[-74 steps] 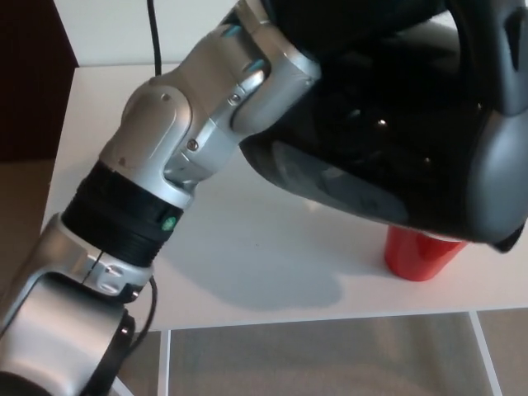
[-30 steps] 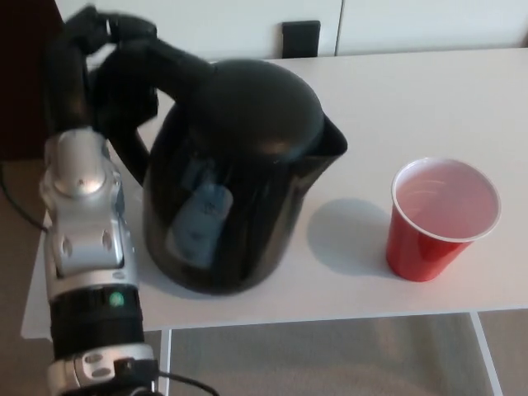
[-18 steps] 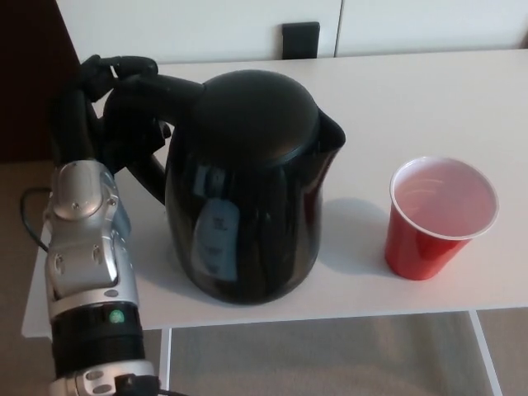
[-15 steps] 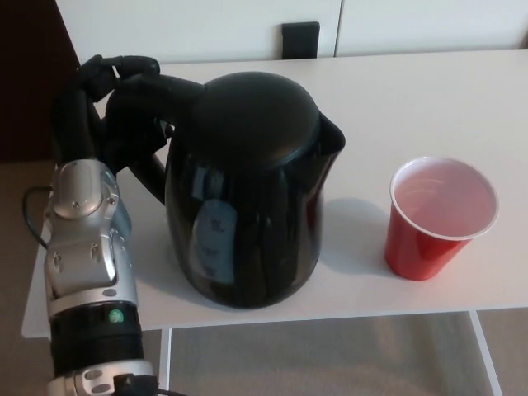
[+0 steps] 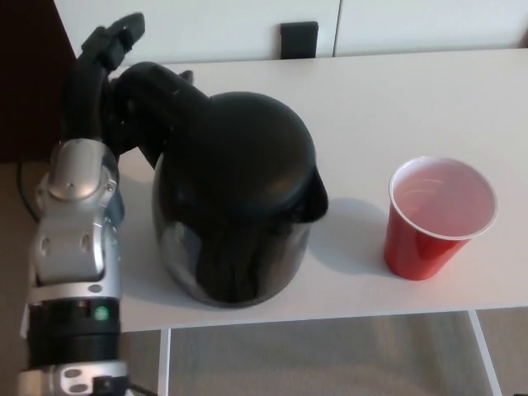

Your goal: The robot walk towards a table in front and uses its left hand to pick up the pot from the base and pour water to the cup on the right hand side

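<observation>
The robot's left hand [image 5: 111,70] grips the handle of a black electric kettle [image 5: 235,198], one finger sticking up free, so the kettle can be carried by its handle; it stands upright on the white table [image 5: 396,91], spout facing a red plastic cup [image 5: 437,216] just to its right, liquid showing inside, well placed for pouring

**Plain indoor room, likely home or office**

White table [image 5: 412,91] against a white panelled wall [image 5: 247,21] with a black wall plate [image 5: 298,39]; black electric kettle [image 5: 235,198] and red disposable cup [image 5: 437,216] on top; grey-beige floor [image 5: 330,355] below.
</observation>
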Controlling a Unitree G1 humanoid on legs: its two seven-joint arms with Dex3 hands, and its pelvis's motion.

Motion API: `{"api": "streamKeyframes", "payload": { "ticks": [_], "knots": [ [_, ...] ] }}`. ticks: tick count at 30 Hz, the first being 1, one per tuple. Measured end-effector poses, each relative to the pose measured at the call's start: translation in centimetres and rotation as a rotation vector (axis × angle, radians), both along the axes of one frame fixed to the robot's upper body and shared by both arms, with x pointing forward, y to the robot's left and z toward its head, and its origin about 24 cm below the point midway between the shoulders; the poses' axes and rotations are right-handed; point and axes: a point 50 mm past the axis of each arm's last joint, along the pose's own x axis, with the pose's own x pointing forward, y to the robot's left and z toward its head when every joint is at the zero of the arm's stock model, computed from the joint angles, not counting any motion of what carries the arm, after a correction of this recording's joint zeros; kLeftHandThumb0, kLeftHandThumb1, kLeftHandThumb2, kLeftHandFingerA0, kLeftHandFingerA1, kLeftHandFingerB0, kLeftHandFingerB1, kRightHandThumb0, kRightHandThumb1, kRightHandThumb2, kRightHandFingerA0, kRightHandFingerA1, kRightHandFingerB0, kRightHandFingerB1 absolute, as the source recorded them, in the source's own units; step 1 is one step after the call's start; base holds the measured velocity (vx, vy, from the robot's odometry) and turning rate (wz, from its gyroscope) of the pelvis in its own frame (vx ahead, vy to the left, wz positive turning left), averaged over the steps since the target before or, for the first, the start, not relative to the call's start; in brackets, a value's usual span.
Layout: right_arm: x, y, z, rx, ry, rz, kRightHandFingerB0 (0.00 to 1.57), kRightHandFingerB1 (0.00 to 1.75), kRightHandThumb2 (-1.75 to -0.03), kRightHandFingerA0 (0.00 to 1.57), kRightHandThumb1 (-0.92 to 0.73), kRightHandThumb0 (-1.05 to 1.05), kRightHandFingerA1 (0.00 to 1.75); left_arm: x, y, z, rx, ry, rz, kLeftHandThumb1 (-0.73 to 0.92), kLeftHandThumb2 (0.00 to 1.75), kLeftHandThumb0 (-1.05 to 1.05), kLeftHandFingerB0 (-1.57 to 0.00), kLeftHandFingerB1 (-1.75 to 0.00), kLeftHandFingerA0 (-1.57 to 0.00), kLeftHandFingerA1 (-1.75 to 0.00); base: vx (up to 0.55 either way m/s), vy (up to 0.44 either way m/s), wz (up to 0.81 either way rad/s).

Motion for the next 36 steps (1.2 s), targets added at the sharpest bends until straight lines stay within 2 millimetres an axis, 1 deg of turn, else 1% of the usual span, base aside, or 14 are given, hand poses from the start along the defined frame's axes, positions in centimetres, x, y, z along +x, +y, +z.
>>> {"api": "streamKeyframes", "payload": {
  "ticks": [3,4,10,12,15,16,17,20,23,24,27,30,31,36],
  "knots": [
    [0.0,0.0,0.0,-0.002,-0.001,0.004,0.71,0.68,-0.66,0.96,-0.33,-0.67,0.74,0.0,0.0,0.2,0.046,0.007,-0.045,0.4,0.73,-0.6,0.0,-0.1,0.0,-0.07,0.0,0.0,0.0],
    [0.1,0.0,0.0,-0.003,-0.001,0.007,0.64,0.71,-0.89,0.9,-0.24,-0.72,0.78,0.0,0.0,0.3,0.06,0.011,-0.06,0.4,0.74,-0.6,0.0,-0.13,0.0,-0.11,0.0,0.0,0.0],
    [0.2,-0.1,0.2,-0.013,-0.004,0.021,0.65,0.72,-0.9,0.9,-0.26,-0.7,0.79,-0.2,-0.1,0.3,0.096,0.025,-0.11,0.39,0.76,-0.58,0.0,-0.18,0.0,-0.18,0.0,0.0,0.0],
    [0.2,-0.1,0.2,-0.016,-0.003,0.024,0.69,0.68,-0.69,0.95,-0.33,-0.66,0.75,-0.2,-0.1,0.3,0.104,0.027,-0.118,0.39,0.76,-0.57,-0.01,-0.19,-0.01,-0.2,0.0,0.0,0.0],
    [0.3,-0.1,0.2,-0.018,-0.005,0.029,0.67,0.73,-0.85,0.92,-0.24,-0.67,0.79,-0.3,-0.1,0.3,0.115,0.033,-0.129,0.39,0.76,-0.59,-0.03,-0.19,-0.02,-0.2,0.0,0.0,0.0],
    [0.4,-0.1,0.2,-0.018,-0.006,0.03,0.7,0.67,-0.68,0.98,-0.34,-0.66,0.74,-0.3,-0.1,0.2,0.12,0.035,-0.131,0.39,0.76,-0.59,-0.05,-0.2,-0.02,-0.22,0.0,0.0,0.0],
    [0.4,-0.1,0.3,-0.019,-0.007,0.033,0.64,0.71,-0.89,0.9,-0.25,-0.7,0.78,-0.3,-0.1,0.2,0.13,0.038,-0.135,0.51,0.57,-0.56,-0.05,-0.21,-0.07,-0.25,0.0,0.0,0.0],
    [0.6,0.0,0.3,-0.023,-0.008,0.043,0.64,0.71,-0.89,0.91,-0.25,-0.7,0.78,-0.3,-0.1,-0.1,0.195,0.054,-0.148,0.41,0.73,-0.59,-0.05,-0.2,-0.06,-0.33,0.0,0.0,0.0],
    [0.8,0.0,0.4,-0.026,-0.011,0.05,0.69,0.67,-0.68,0.98,-0.34,-0.68,0.74,-0.3,-0.1,-0.4,0.334,0.077,-0.167,0.49,0.58,-0.51,-0.09,-0.24,-0.14,-0.33,0.0,0.0,0.0],
    [0.8,0.0,0.4,-0.026,-0.011,0.05,0.7,0.67,-0.66,0.98,-0.35,-0.7,0.74,-0.3,0.0,-0.5,0.351,0.081,-0.169,0.27,0.85,-0.3,0.0,-0.47,-0.01,-0.48,0.0,0.0,0.0],
    [0.8,0.1,0.4,-0.028,-0.011,0.053,0.64,0.7,-0.89,0.9,-0.25,-0.74,0.77,-0.1,0.2,-0.9,0.479,0.107,-0.175,0.42,0.68,-0.6,-0.09,-0.33,-0.17,-0.4,0.0,0.0,0.0],
    [0.8,0.1,0.4,-0.031,-0.01,0.059,0.7,0.67,-0.65,0.96,-0.37,-0.72,0.74,0.1,0.5,-1.5,0.584,0.135,-0.175,0.41,0.67,-0.58,-0.11,-0.33,-0.2,-0.4,0.0,0.0,0.0],
    [0.9,0.1,0.4,-0.032,-0.01,0.061,0.65,0.7,-0.89,0.89,-0.25,-0.75,0.76,0.1,0.6,-1.7,0.61,0.148,-0.174,0.41,0.67,-0.57,-0.11,-0.33,-0.21,-0.4,0.0,0.0,0.0],
    [1.1,0.1,0.5,-0.036,-0.013,0.071,0.68,0.71,-0.9,0.88,-0.26,-0.77,0.75,0.2,1.3,-2.7,0.683,0.197,-0.168,0.43,0.69,-0.61,-0.09,-0.34,-0.19,-0.42,0.0,0.0,0.0]
  ]
}}
